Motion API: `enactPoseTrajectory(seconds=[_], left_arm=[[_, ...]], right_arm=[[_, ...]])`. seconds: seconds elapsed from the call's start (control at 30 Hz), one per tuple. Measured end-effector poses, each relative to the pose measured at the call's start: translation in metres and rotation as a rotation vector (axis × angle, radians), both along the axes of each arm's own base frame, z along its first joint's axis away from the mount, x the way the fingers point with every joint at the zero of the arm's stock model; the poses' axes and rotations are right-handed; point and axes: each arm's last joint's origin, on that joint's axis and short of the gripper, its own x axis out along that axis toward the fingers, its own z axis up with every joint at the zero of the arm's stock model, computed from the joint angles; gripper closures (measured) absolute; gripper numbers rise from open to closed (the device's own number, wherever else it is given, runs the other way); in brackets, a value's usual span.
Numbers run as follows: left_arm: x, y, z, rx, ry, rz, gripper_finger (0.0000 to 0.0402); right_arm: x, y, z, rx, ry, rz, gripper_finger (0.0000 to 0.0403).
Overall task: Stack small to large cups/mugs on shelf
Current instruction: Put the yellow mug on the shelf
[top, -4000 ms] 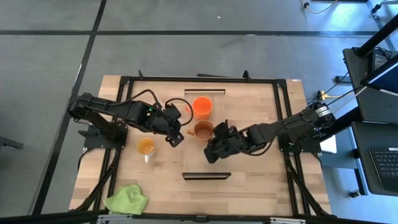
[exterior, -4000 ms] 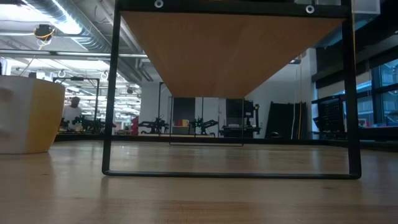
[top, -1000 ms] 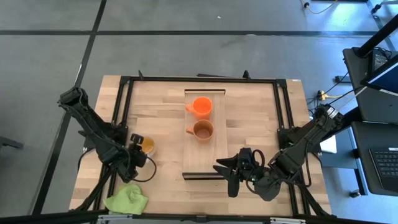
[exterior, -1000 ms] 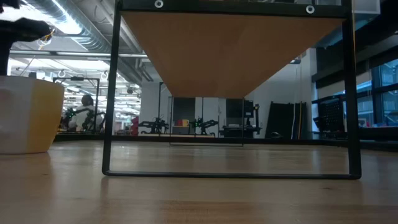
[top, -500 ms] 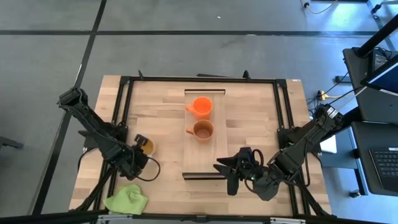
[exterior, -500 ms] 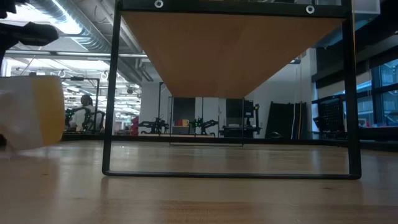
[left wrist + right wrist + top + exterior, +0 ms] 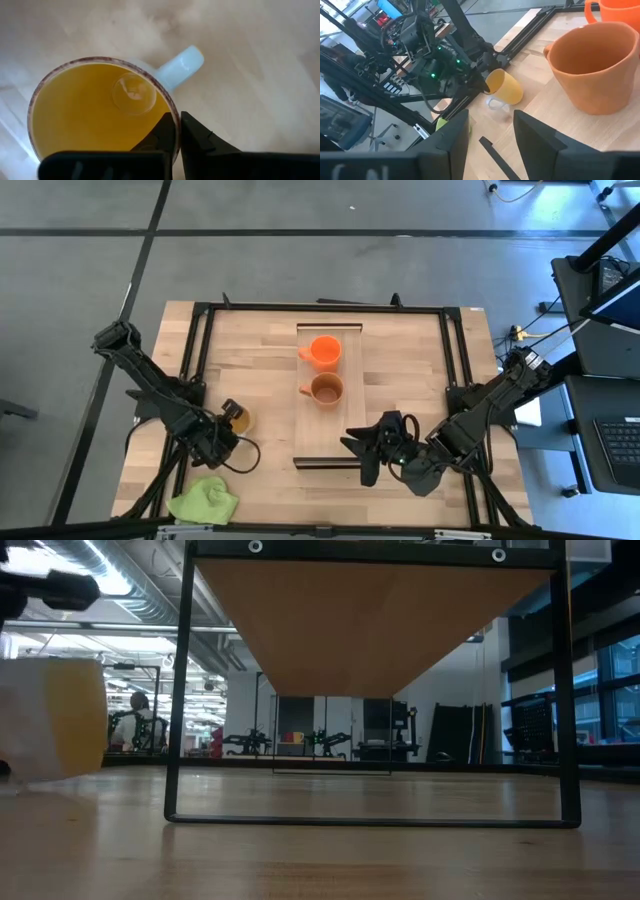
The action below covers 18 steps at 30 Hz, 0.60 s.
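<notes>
The shelf [image 7: 328, 395] stands raised above the wooden surface [image 7: 400, 380] on a black metal frame as a long narrow board, its long axis running from the far edge toward the near edge, with dark trim at each short end. Two mugs stand upright on it, mouths open upward: the bright orange mug [image 7: 325, 351] near the far end and the rust-brown mug [image 7: 326, 389] just nearer along the same line, apart from one another, both with their handles pointing toward the left arm's side. The amber-yellow cup [image 7: 238, 417] is off the shelf, on the surface well to the left of it, and the low view shows it tipped a little rather than sitting flat [image 7: 55, 720]. Its pale handle [image 7: 178, 67] sticks out sideways from the rim. The left gripper [image 7: 226, 427] is at this cup, its arm reaching in from the left edge with the elbow bent low and the wrist turned down over the cup; in the left wrist view the jaws are nearly together, clamped on the cup's rim with one finger [image 7: 160, 134] inside the mouth. The right gripper [image 7: 362, 457] hovers just beside the shelf's near end, its arm folded back from the right edge and the wrist aimed across toward the mugs, jaws standing apart with nothing between them. A lime-green cloth [image 7: 204, 501] lies crumpled at the near left corner.
</notes>
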Motion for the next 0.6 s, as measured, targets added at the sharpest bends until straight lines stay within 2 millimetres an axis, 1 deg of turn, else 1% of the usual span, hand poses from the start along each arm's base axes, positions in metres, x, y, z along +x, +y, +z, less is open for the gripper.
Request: enactPoseTrajectory(seconds=[0.1,0.27,0.37,0.43,0.6], left_arm=[[0.002,-0.006,0.009,-0.019,-0.004,-0.089,0.0394],[0.007,-0.014,0.030,-0.030,-0.034,-0.278,0.0394],[0.009,-0.017,0.038,-0.047,-0.020,-0.384,0.0392],[0.009,-0.021,0.038,-0.056,0.006,-0.464,0.0392],[0.007,-0.032,0.029,0.002,0.085,-0.686,0.0391]], right_arm=[[0.000,-0.001,0.000,0.000,0.000,-0.002,0.0247],[0.001,-0.002,0.000,-0.001,0.002,-0.006,0.0247],[0.001,-0.003,-0.002,-0.002,0.014,-0.011,0.0247],[0.000,-0.004,-0.004,0.004,0.029,-0.019,0.0247],[-0.001,-0.005,-0.007,0.025,0.042,-0.035,0.0247]])
